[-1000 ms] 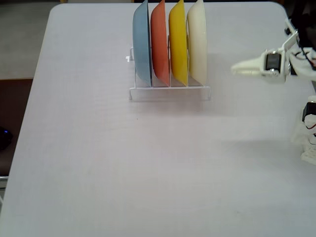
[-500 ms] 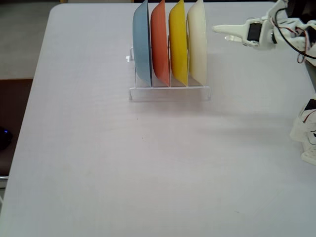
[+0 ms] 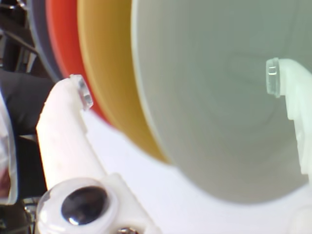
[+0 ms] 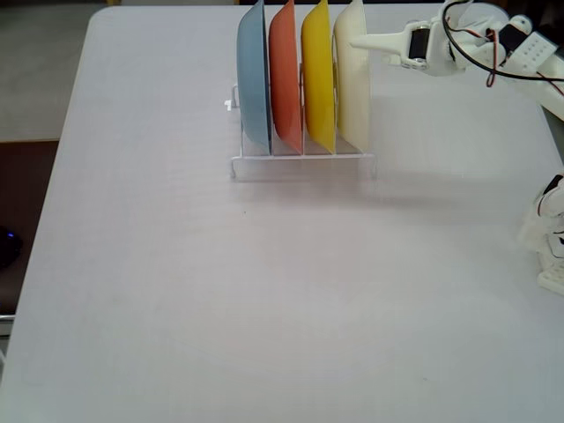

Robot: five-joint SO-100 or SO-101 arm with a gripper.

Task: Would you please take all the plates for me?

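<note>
Plates stand on edge in a white rack [image 4: 303,164] near the far side of the tabletop [image 4: 264,300]: blue plate [image 4: 253,79], red plate [image 4: 284,77], yellow plate [image 4: 318,77], cream plate [image 4: 352,75]. End effector [image 3: 175,87], fingers spread apart, straddles the cream plate's upper edge in the wrist view.

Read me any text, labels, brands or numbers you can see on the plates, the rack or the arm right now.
None: no readable text in either view.
The plates, the rack and the table are plain.
The gripper shows no lettering; the black dot at its base in the wrist view is a googly eye, not a sign.
</note>
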